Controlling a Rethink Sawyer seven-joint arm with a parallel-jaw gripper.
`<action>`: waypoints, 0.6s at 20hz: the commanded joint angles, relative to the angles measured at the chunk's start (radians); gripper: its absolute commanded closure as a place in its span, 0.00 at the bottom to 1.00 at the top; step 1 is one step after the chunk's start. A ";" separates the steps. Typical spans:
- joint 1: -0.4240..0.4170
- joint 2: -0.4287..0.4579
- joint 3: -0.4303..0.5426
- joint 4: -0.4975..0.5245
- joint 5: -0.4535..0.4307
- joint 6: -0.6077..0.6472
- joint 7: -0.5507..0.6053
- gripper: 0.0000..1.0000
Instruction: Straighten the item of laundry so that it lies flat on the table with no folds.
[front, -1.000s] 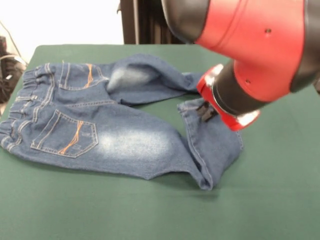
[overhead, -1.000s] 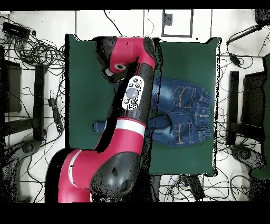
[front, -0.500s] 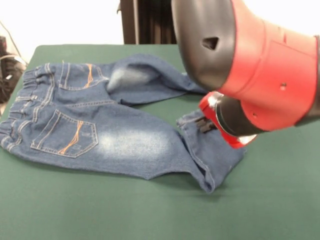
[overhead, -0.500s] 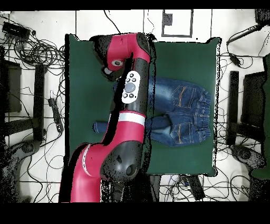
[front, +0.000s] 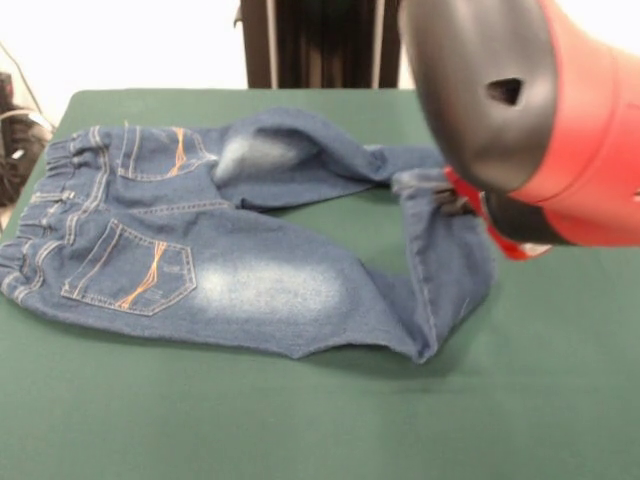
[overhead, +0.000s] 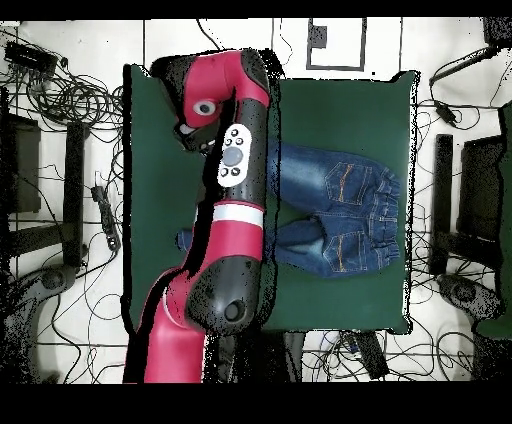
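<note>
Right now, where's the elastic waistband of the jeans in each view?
Front view: waistband at the left edge, running down the left end of the jeans.
Overhead view: waistband at the right end of the jeans, near the table's right edge.
Shared landmark: the orange-stitched back pockets beside the waistband.

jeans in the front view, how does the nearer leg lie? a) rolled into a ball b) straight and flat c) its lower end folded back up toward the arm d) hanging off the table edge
c: the nearer leg of the jeans bends sharply at its tip, and the lower part runs back up toward the arm, its hem end held up off the table by the gripper.
</note>
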 joint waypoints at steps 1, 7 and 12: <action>-0.009 0.007 -0.242 -0.074 0.186 0.109 0.268 1.00; -0.039 -0.008 -0.522 -0.084 0.345 0.128 0.202 1.00; -0.049 -0.022 -0.659 -0.074 0.422 0.025 0.107 1.00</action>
